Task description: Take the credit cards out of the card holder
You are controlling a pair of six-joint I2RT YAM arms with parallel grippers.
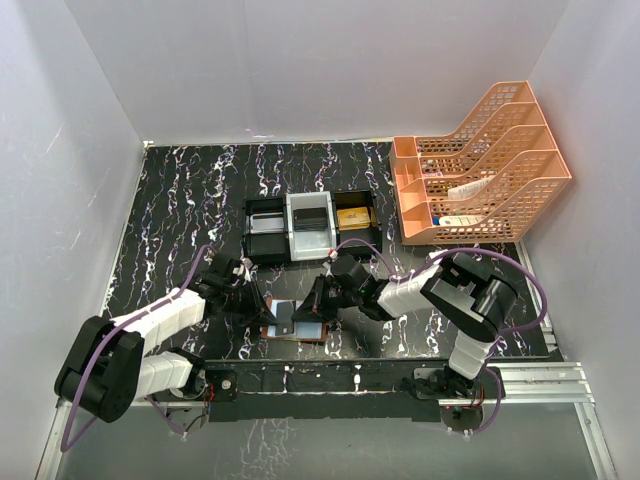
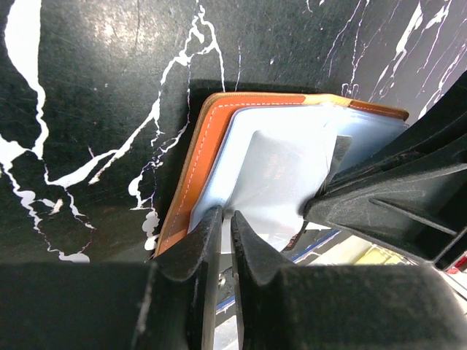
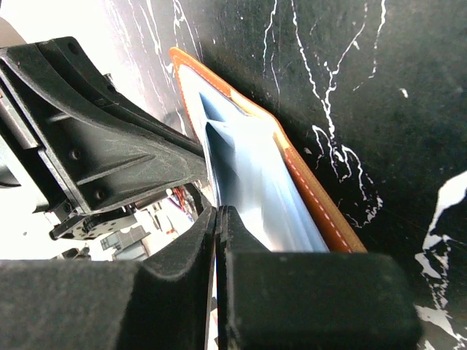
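Observation:
The brown card holder (image 1: 312, 334) lies spread open near the front edge of the table, pale grey-blue pockets up, between my two grippers. In the left wrist view its brown cover (image 2: 193, 164) frames the pockets, and one of them is clear plastic. My left gripper (image 2: 225, 216) is shut on the holder's near pocket edge. My right gripper (image 3: 217, 211) is shut on the thin edge of a pale blue pocket (image 3: 244, 171), beside the holder's brown edge (image 3: 325, 208). In the top view the left gripper (image 1: 256, 306) and right gripper (image 1: 313, 303) stand close on either side.
A black-and-white compartment tray (image 1: 266, 243) stands behind the holder, with a gold block (image 1: 355, 217) in its right part. An orange file rack (image 1: 480, 165) stands at the back right. White walls enclose the black marbled table (image 1: 190, 200).

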